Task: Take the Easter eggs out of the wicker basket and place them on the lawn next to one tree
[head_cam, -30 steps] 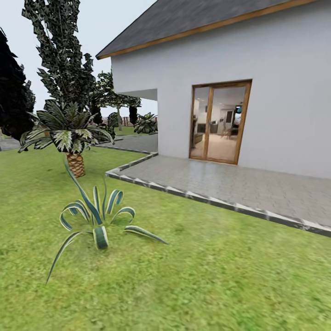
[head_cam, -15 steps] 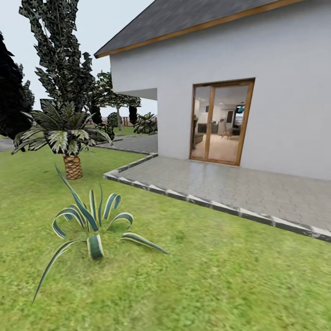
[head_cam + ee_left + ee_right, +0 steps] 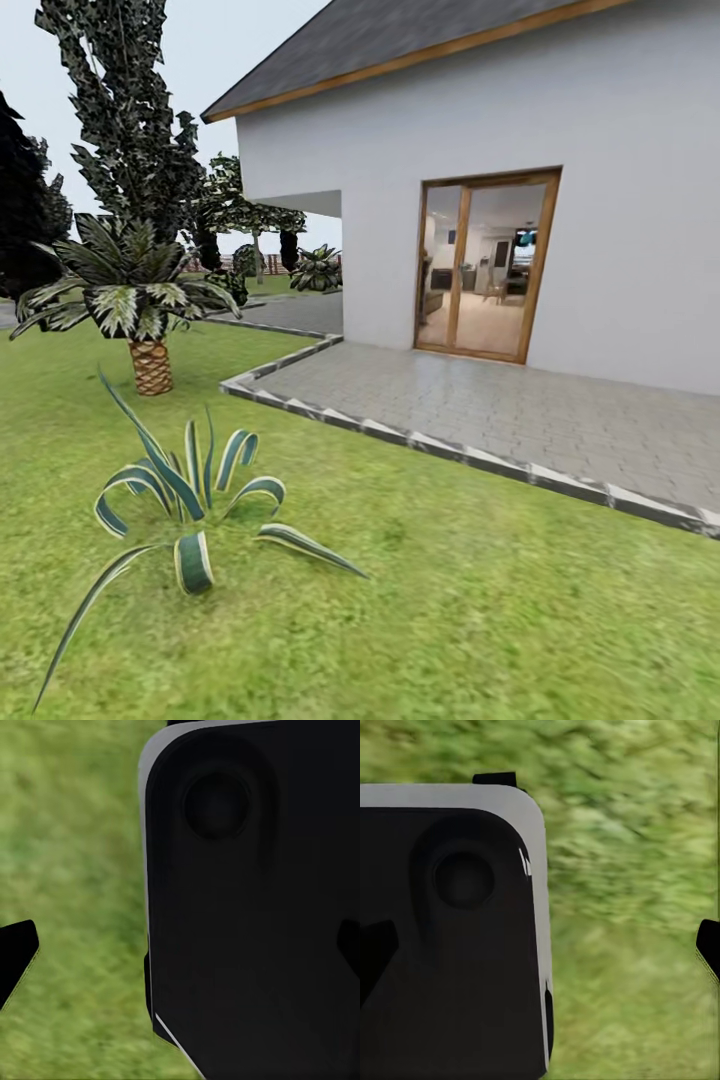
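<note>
The lawn (image 3: 420,600) spreads across the foreground of the head view. The Easter eggs and the wicker basket are out of view. Far off, past the house corner, a small leafy tree (image 3: 252,215) stands on a thin trunk. In the left wrist view my left gripper (image 3: 180,952) is open, its two dark fingertips (image 3: 15,960) at the picture's edges over grass and a black body panel. My right gripper (image 3: 542,951) is open the same way, with nothing between its fingertips (image 3: 709,949).
A striped agave (image 3: 185,510) grows close at the front left, with a short palm (image 3: 135,300) behind it. A tall dark cypress (image 3: 130,110) rises at the left. A grey paved patio (image 3: 520,410) with a raised kerb fronts the white house and its glass door (image 3: 485,265).
The whole head view has shifted. The agave and palm now sit further left and look larger, and the door is slightly bigger, so the camera has moved forward.
</note>
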You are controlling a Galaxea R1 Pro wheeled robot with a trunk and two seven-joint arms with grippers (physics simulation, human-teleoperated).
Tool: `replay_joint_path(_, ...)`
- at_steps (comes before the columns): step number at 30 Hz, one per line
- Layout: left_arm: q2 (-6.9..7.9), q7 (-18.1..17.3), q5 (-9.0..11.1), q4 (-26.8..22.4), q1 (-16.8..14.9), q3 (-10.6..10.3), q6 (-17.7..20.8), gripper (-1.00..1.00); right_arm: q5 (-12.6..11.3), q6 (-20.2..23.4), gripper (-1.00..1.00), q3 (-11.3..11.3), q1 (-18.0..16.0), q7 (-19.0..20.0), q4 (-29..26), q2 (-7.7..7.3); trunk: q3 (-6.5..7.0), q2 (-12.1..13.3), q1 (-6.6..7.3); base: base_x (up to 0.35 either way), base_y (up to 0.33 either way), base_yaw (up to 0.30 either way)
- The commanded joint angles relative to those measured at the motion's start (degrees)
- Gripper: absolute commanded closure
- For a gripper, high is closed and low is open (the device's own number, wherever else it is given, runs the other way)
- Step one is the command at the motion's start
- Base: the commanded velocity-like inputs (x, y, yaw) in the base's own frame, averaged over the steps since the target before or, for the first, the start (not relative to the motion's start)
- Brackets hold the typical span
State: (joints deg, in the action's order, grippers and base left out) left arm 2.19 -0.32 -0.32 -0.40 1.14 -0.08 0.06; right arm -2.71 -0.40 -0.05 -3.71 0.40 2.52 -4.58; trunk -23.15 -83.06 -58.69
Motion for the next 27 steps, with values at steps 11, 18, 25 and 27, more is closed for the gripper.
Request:
replay_joint_path(11,0.01,0.0,0.0,0.0,0.0,0.1,0.0,-1.00,-0.2,0.0,-1.00,0.1,-0.1,0.0,0.1,0.01,-0.05,0.0,-0.04,0.339,0.000,0.000)
replay_joint_path(18,0.01,0.0,0.0,0.0,0.0,0.1,0.0,-1.00,-0.2,0.0,-1.00,0.1,-0.1,0.0,0.1,0.01,-0.05,0.0,-0.04,0.339,0.000,0.000)
replay_joint_path(25,0.01,0.0,0.0,0.0,0.0,0.0,0.0,-1.00,-0.2,0.0,-1.00,0.1,-0.1,0.0,0.1,0.01,-0.05,0.0,-0.04,0.339,0.000,0.000)
replay_joint_path(27,0.01,0.0,0.0,0.0,0.0,0.0,0.0,-1.00,-0.2,0.0,-1.00,0.1,-0.1,0.0,0.1,0.01,-0.05,0.0,-0.04,0.307,0.000,0.000)
